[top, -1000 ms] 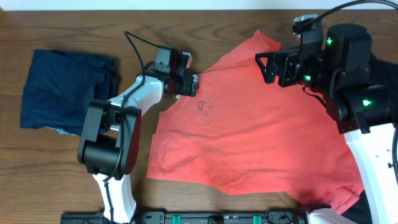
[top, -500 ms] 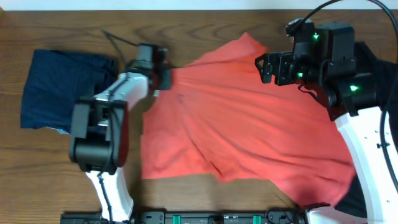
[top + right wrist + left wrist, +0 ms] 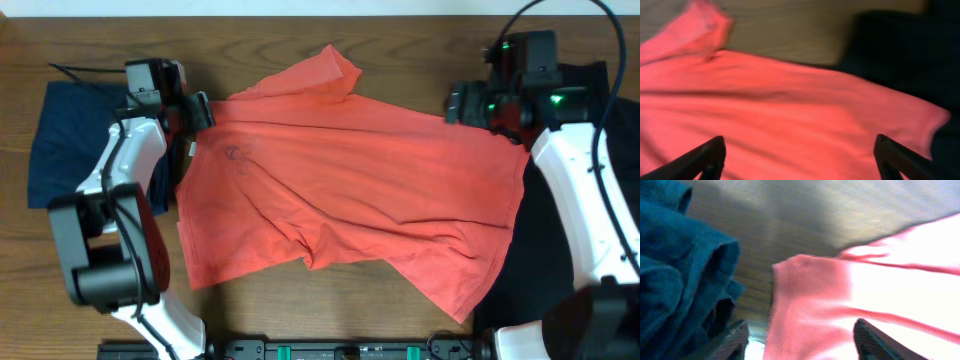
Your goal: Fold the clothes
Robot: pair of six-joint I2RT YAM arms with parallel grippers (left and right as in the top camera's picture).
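a dark brown wooden table (image 3: 420, 40) fills the scene, its grain running side to side in darker streaks. a thin pale strip (image 3: 300, 6) lies along its far edge. the light is even, and close up the bare wood shines greyish.

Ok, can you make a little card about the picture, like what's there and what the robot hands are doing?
table: brown wood
red T-shirt: middle, spread out, wrinkled, not neatly folded
navy garment: bunched at the left
black garment: at the right, partly under the shirt
left gripper: open, by the shirt's upper left corner
right gripper: open, over the shirt's upper right edge
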